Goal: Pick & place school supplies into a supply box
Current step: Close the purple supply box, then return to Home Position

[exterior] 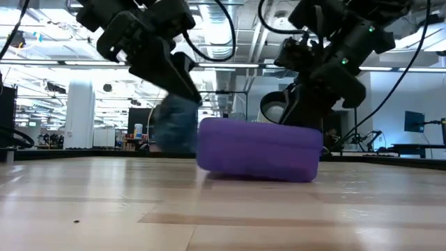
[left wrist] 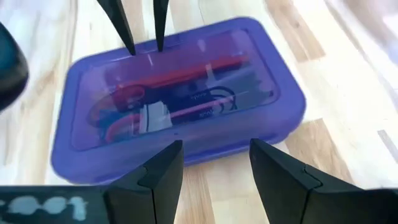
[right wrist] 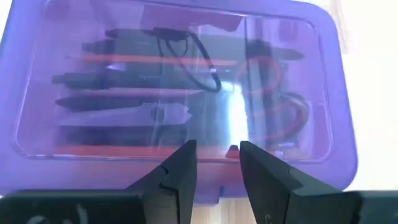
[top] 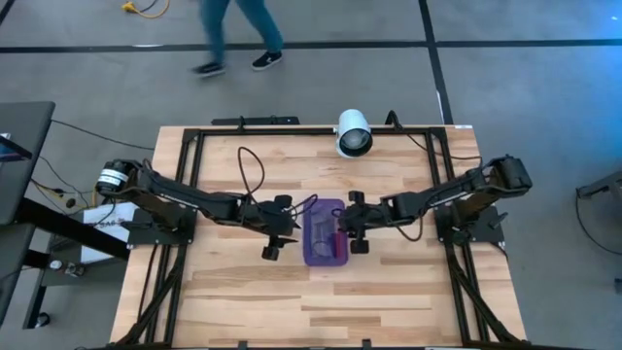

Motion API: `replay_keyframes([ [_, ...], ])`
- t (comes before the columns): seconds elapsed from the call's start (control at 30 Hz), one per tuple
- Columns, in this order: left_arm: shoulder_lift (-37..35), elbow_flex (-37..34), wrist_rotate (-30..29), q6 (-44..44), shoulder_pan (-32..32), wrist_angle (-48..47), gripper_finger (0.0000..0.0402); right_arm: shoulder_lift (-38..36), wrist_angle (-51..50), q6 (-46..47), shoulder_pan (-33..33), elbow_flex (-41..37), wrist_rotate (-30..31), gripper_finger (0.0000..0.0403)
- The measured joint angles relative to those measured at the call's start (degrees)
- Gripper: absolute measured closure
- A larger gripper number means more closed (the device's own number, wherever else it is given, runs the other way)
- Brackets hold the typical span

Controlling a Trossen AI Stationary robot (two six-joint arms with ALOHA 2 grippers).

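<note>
The supply box (top: 326, 233), translucent purple with its lid down, lies flat on the wooden table's middle (exterior: 258, 150). Through the lid I see the school supplies: black pens (right wrist: 124, 81), orange pencils (left wrist: 180, 74) and scissors with orange-red handles (right wrist: 273, 99). My left gripper (left wrist: 214, 155) stands open just off the box's left long side (top: 292, 231), above the table, slanting down toward it. My right gripper (right wrist: 216, 152) is open with a narrow gap, at the box's right long side (top: 348, 226), its fingertips over the lid's edge. My right gripper slants down from the table's right, and both fingertips (left wrist: 130, 48) stand at the lid's rim (right wrist: 211, 134) on the box's right long side. Nothing is between the fingers. Whether the tips touch the lid, I cannot tell.
A white cylindrical camera (top: 354, 133) sits at the table's far edge. Loose black cables (top: 251, 170) lie behind the left arm. A black frame (top: 185, 194) runs along the table's sides. A person walks on the floor beyond the far edge (top: 238, 34). Bare wood lies toward the near edge (top: 321, 301).
</note>
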Motion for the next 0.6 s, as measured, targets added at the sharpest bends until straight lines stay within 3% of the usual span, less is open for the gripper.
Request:
replay_keyframes([
  [0.23,-3.98,0.0,0.01,0.2,-0.02,0.42,0.0226,-7.38,-2.61,-0.8,1.41,-0.16,-0.06,0.0285],
  [0.6,-9.3,0.0,-0.24,0.0,-0.35,1.39,0.0226,-13.2,-0.46,-3.15,5.41,-0.14,0.05,0.0285],
])
